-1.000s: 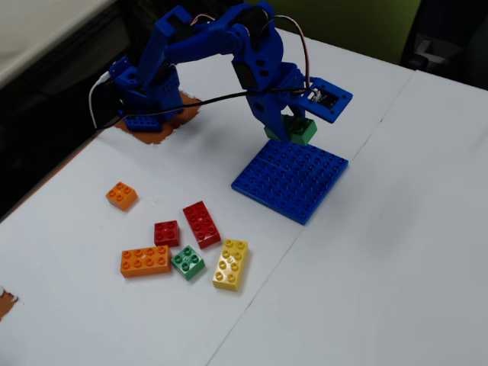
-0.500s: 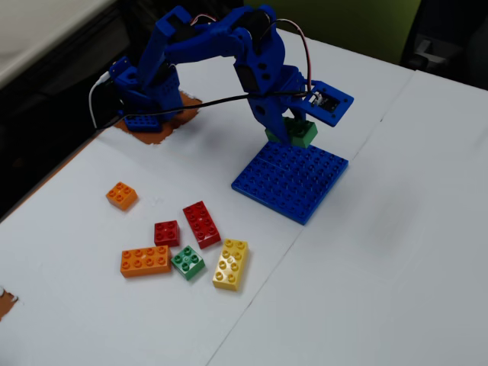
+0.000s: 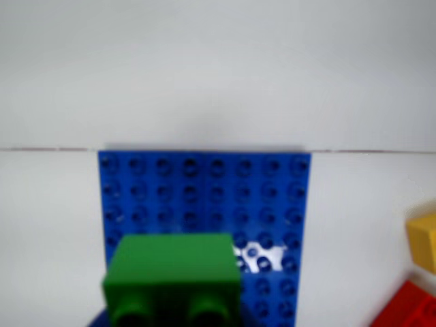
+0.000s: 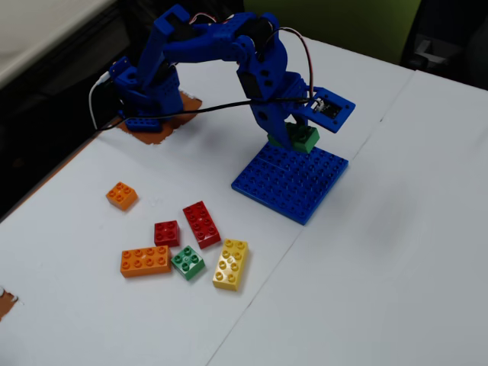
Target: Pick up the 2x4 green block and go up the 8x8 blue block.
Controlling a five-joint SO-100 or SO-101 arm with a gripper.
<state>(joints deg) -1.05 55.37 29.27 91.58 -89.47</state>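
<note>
One green block [image 4: 303,138] sits in your pincer [image 4: 293,139], which is clenched on it just above the far edge of the blue plate [image 4: 290,181] in the fixed view. In the wrist view the block [image 3: 174,272] fills the lower middle, studs facing the camera, with the plate [image 3: 204,184] behind it. Its long axis cannot be told. The plate lies flat on the white worktop [image 4: 381,252]. Six loose bricks lie mostly close together at lower left, among them a small green brick [image 4: 187,262] and a long yellow brick [image 4: 230,264].

green block [image 3: 174,276] over blue baseplate [image 3: 204,204], yellow brick [image 3: 424,240], red brick [image 3: 409,306]
</note>
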